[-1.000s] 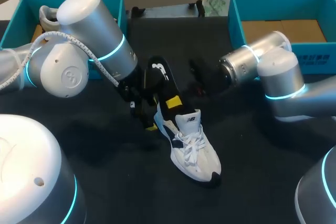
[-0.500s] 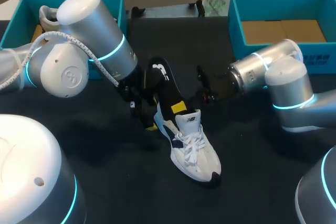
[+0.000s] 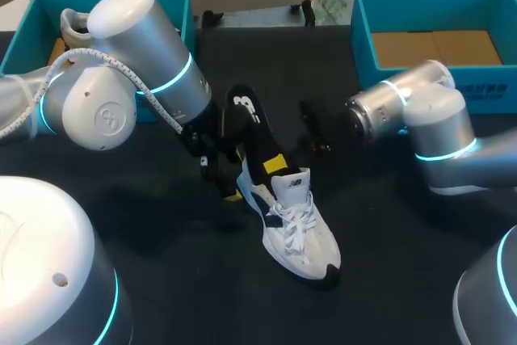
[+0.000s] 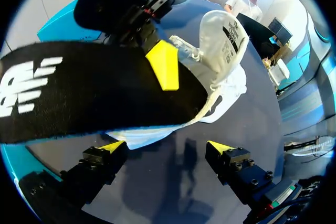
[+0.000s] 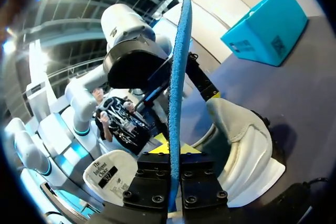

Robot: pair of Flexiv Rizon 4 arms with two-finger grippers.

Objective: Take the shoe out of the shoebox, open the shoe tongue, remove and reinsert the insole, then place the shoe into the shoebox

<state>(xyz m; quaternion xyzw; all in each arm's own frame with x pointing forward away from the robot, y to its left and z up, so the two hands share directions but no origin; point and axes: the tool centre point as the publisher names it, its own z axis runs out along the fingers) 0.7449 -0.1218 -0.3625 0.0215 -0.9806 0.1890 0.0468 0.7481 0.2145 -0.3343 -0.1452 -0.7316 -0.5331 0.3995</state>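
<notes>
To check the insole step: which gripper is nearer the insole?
Right. The right gripper is clamped on the insole; the left gripper is open just short of it, by the shoe heel.

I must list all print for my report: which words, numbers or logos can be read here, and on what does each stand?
Insole: a large white logo, no full word to quote.
Tongue: a label with lines of dark print, 'The Intelligent Choice 327'.
Right box, its side: dark print, too small to read.
Tongue, its outer side: a dark NB logo.
</notes>
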